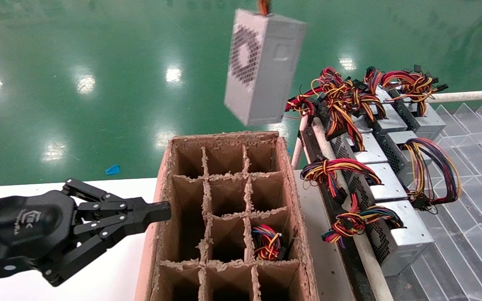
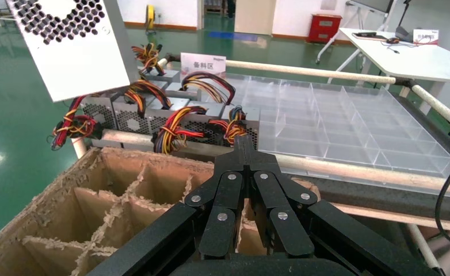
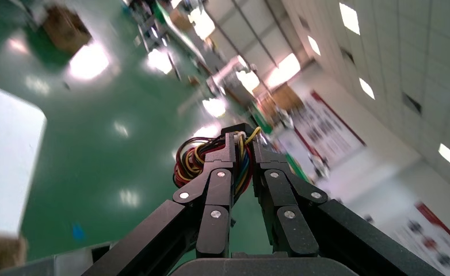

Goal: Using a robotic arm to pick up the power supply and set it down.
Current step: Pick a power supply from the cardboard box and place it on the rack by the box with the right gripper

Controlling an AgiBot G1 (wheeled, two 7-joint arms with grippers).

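Right gripper (image 3: 243, 144) is clenching its fingers on the wire bundle (image 3: 188, 167), with the red, yellow and black leads bulging out to one side of the tips. So the load is hanging by its cable alone, not by its casing.

Lower centre of the head view, the divided cardboard carton (image 1: 292, 188) is waiting with most of its cells open. One cell at the lower right is already holding a coil of wires (image 1: 267, 242).

Right of the carton, the row of spare units (image 1: 391, 175) is lying with its looms spilling toward the carton wall.

Upper centre of the head view, the power supply (image 1: 262, 67) is dangling tilted in the air, above and beyond the carton's far edge and touching nothing below it.

Lower left, the left gripper (image 1: 157, 212) is resting with its fingers closed, the tips at the carton's left wall.

The risks are, in my judgement:
- The casing is free to swing and twist on its wires, so a corner could be catching on a divider instead of entering a cell.
- The leads could be slipping through the fingers under the weight.
- A swing to the right could be snagging the neighbouring looms.
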